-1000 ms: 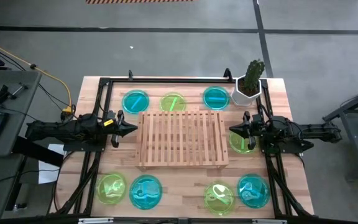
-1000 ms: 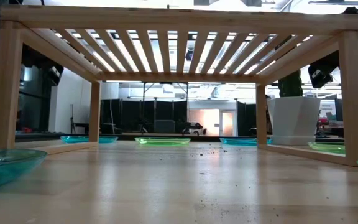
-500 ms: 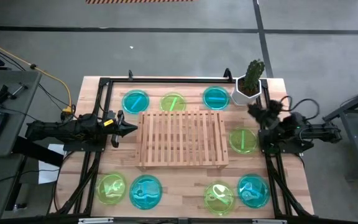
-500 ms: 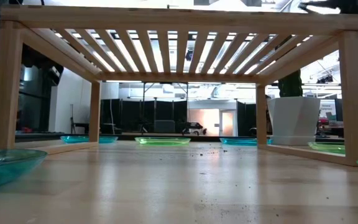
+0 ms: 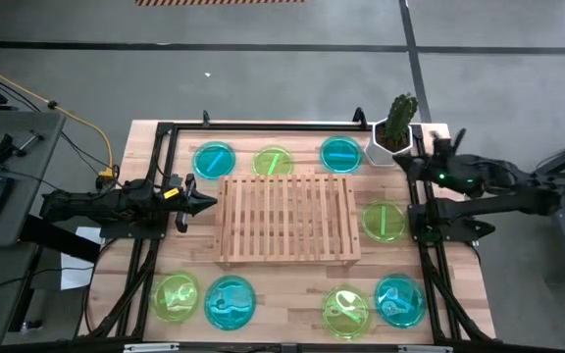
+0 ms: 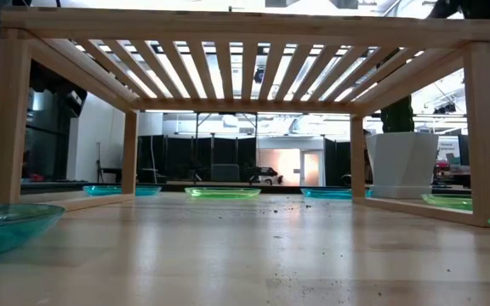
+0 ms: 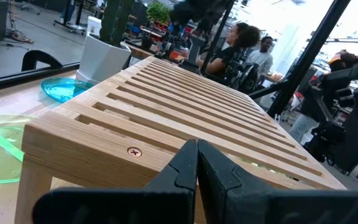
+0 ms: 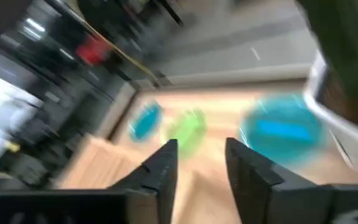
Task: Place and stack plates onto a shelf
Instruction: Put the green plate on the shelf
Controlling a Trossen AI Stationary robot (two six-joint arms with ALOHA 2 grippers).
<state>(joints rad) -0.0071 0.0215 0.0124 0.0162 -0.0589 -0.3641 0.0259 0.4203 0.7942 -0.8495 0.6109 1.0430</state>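
The shelf (image 5: pixel 287 218), a low rack of wooden slats, stands mid-table on its legs (image 6: pixel 7 119). Plates lie flat on the tabletop around it. In the far row are a blue plate (image 5: pixel 214 159), a green plate (image 5: pixel 274 162) and another blue plate (image 5: pixel 340 154). A green plate (image 5: pixel 384 221) lies to the shelf's right, and several more lie along the near edge (image 5: pixel 230 302). My left gripper (image 5: pixel 204 201) waits shut just off the shelf's left end (image 7: pixel 196 149). My right gripper (image 5: pixel 412 163) hovers open at the far right, beside the potted plant, with nothing between its fingers (image 8: pixel 201 152).
A white pot with a cactus (image 5: pixel 392 135) stands at the far right corner, close to my right gripper. A black frame (image 5: pixel 263 126) runs around the work area. The shelf's top (image 7: pixel 185 106) carries nothing. People sit in the room beyond the table (image 7: pixel 241 43).
My right gripper has risen from beside the shelf's right end and swung toward the table's far edge, ending near the potted plant. The green plate it hovered over now shows fully. No plate has moved.
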